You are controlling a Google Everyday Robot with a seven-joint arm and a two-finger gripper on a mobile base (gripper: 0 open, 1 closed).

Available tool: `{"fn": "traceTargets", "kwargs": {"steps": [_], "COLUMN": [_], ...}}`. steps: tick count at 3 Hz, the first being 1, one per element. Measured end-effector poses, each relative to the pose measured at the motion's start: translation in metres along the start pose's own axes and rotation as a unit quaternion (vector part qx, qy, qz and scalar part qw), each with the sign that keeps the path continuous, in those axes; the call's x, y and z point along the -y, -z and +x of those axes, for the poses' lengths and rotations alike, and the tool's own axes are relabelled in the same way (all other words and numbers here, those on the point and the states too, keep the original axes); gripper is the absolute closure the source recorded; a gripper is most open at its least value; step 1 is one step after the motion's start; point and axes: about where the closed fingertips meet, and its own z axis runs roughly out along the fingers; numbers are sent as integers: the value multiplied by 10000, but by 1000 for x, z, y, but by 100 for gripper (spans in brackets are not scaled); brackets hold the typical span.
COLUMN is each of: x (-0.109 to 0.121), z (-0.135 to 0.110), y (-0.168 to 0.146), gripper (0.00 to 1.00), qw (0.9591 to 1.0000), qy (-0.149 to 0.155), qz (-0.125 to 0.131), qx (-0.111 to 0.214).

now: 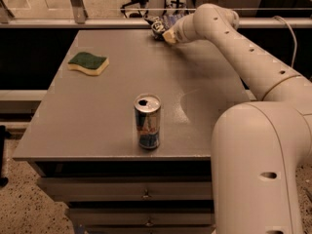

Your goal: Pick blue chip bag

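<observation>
The blue chip bag (158, 24) is a small dark crinkled bag with white marks, lying at the far edge of the grey table (102, 111). My gripper (168, 35) is at the end of the white arm that reaches across the table from the right. It is right at the bag's right side and seems to touch it. Part of the bag is hidden behind the gripper.
A blue-and-silver drink can (147, 121) stands upright near the table's front edge. A green-and-yellow sponge (88, 63) lies at the left. A rail and a glass partition (73, 9) run behind the table. Drawers (141, 194) sit under the front edge.
</observation>
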Motion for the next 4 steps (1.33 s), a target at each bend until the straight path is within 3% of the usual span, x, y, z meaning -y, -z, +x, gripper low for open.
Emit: {"fn": "traceTargets", "kwargs": {"steps": [1, 2, 3, 4], "x": [-2, -13, -40, -78], "z": [-4, -22, -48, -76], "y": [9, 34, 74, 139], "gripper": [86, 100, 100, 100], "qw": [10000, 9993, 9962, 9892], "qy": [48, 274, 712, 1271], "qz": [21, -31, -202, -397], "qx": [50, 246, 460, 611]}}
